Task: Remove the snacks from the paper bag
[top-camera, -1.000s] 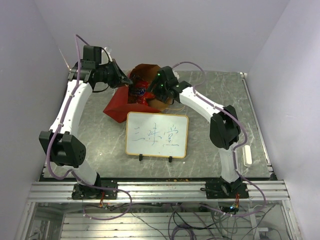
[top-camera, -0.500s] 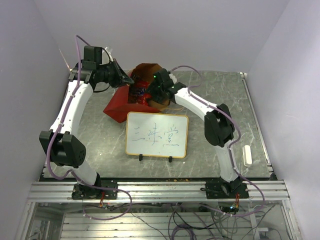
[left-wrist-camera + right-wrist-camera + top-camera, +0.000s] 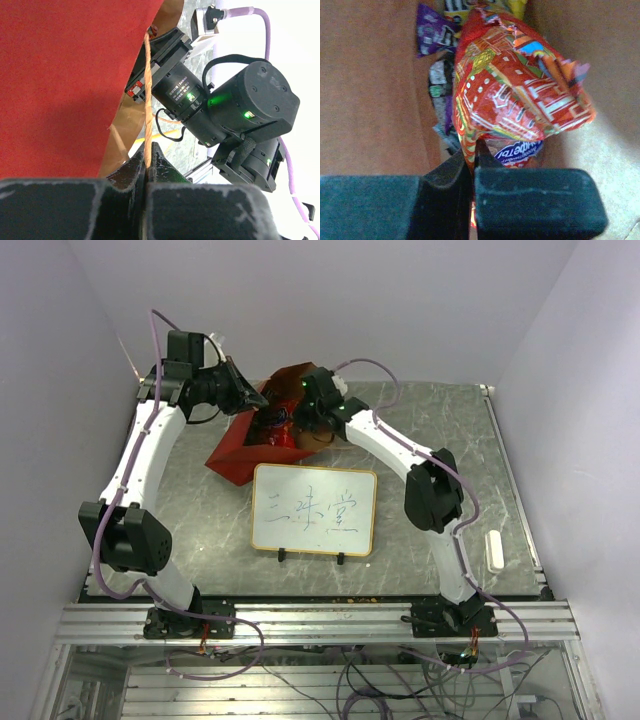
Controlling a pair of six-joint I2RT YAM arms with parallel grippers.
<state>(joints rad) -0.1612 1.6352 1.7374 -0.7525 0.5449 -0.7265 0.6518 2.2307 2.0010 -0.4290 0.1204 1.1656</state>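
Surrounding the grey marbled table (image 3: 200, 530) stand pale walls (image 3: 350, 300).

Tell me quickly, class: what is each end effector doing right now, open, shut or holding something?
Left end effector: shut on the bag handle.
Right end effector: shut on the chip bag.

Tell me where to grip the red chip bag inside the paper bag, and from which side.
Grip the red chip bag by the thin edge nearest the open mouth of the paper bag, coming in through it. Its puffed body looks too wide to pinch; the right gripper is shut on that edge.
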